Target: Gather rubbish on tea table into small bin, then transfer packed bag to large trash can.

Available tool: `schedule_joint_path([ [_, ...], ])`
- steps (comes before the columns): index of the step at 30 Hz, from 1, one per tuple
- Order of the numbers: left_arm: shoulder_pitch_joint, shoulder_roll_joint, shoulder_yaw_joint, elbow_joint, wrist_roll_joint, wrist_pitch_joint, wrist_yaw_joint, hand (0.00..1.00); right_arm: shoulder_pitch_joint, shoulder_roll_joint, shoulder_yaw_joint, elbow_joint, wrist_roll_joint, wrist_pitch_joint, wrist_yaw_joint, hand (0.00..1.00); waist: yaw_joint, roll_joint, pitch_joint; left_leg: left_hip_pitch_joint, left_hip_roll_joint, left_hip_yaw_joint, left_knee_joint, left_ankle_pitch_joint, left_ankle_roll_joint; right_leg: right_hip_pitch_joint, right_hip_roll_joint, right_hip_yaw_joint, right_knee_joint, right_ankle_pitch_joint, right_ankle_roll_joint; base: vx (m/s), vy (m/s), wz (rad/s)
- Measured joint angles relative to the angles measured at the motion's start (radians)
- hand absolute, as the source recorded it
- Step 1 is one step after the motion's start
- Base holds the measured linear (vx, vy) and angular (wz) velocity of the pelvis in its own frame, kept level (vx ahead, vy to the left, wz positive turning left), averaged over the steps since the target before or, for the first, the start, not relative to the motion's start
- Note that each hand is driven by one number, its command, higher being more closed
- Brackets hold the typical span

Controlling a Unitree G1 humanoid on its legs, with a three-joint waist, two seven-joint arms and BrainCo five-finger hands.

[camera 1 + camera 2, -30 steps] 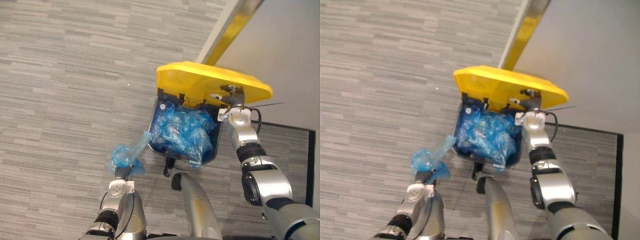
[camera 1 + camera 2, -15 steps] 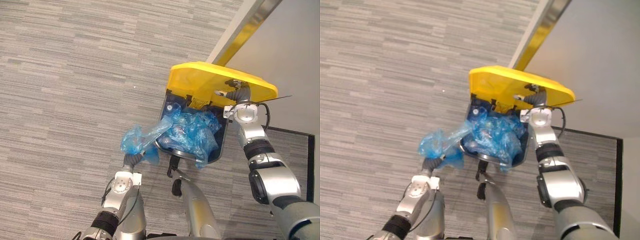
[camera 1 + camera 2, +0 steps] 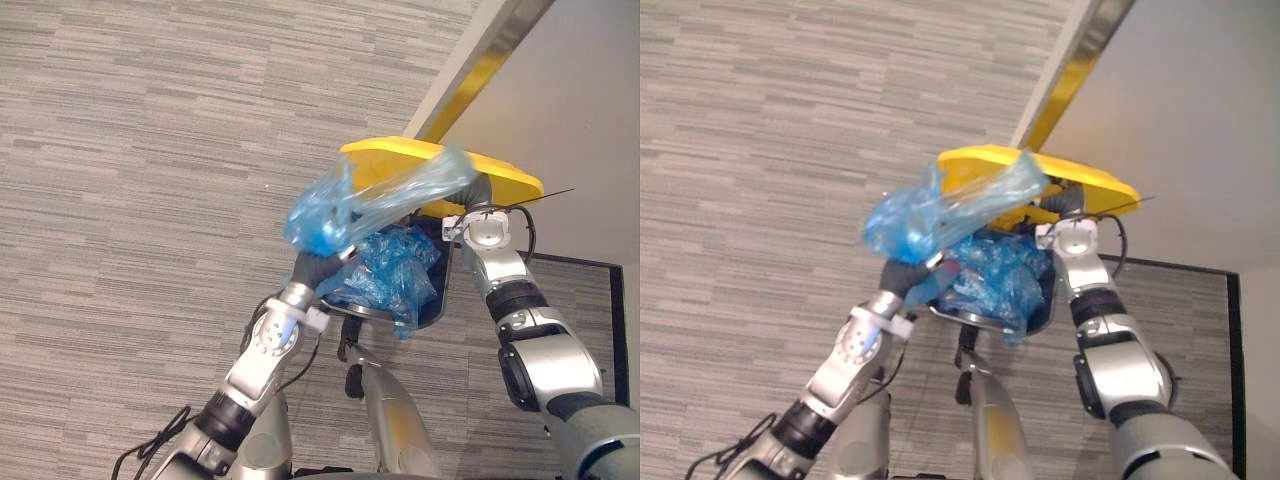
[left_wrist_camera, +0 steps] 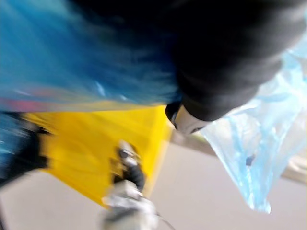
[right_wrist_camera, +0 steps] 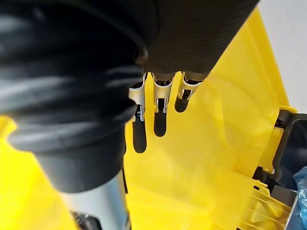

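One second has lifted the blue bag (image 3: pixel 385 197) from low beside the large trash can (image 3: pixel 446 292) to above its mouth. Your left hand (image 3: pixel 318 266) stays clenched on it, and your right hand (image 5: pixel 160 120), fingers straight, props the yellow lid (image 3: pixel 505 176) open. Dropping it in looks next.

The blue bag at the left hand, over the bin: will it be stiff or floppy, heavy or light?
Probably floppy: the bag is crumpled and its thin tail trails sideways from the left hand. Likely light for its size: the film is see-through, with the lid showing behind it.
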Motion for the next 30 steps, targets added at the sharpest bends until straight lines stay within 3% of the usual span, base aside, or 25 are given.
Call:
schedule_joint_path([
  [6,-0.047,-0.016,-0.001,0.023,0.049,0.001,0.042,1.0,-0.001,0.001,0.011,-0.035,-0.025,-0.001,0.0,0.0,-0.013,0.0,0.0,-0.005,0.0,0.022,-0.002,-0.001,0.003,-0.01,0.004,0.021,-0.014,0.011,-0.004,0.02,0.016,-0.1],
  [16,-0.188,-0.021,0.029,0.398,0.072,0.061,0.067,1.0,-0.007,0.003,0.02,-0.077,-0.036,0.011,-0.001,0.0,-0.021,0.004,-0.003,-0.08,-0.004,0.031,-0.002,0.002,-0.003,-0.097,0.004,0.033,-0.008,0.027,-0.009,0.01,0.004,-0.04],
  [21,-0.306,-0.024,0.027,0.61,0.135,0.1,0.067,1.0,-0.048,0.006,0.02,-0.116,-0.036,0.015,-0.021,0.0,-0.032,0.004,-0.002,-0.126,-0.009,0.05,0.003,0.002,-0.003,-0.149,0.001,0.05,-0.005,0.035,-0.01,0.01,0.027,-0.09],
  [22,-0.339,-0.031,0.028,0.658,0.163,0.108,0.066,0.0,-0.056,0.015,0.02,-0.13,-0.035,0.016,-0.029,0.0,-0.035,0.004,-0.002,-0.138,-0.007,0.053,0.005,0.002,-0.003,-0.161,0.001,0.051,-0.005,0.036,-0.01,0.01,0.023,-0.05],
  [27,-0.43,-0.087,0.05,0.814,0.272,0.14,0.067,0.0,-0.056,0.057,0.02,-0.248,-0.033,0.029,-0.044,0.0,-0.048,0.004,0.001,-0.173,0.004,0.079,0.014,-0.004,-0.007,-0.21,0.004,0.061,0.007,0.036,-0.011,0.01,0.025,-0.14],
  [30,-0.45,-0.122,0.077,0.9,0.358,0.183,0.061,0.0,-0.056,0.095,0.024,-0.321,-0.032,0.031,-0.048,0.0,-0.059,0.0,0.005,-0.183,0.016,0.1,0.02,-0.012,-0.014,-0.238,0.016,0.076,0.014,0.038,-0.012,0.02,0.023,-0.22],
])
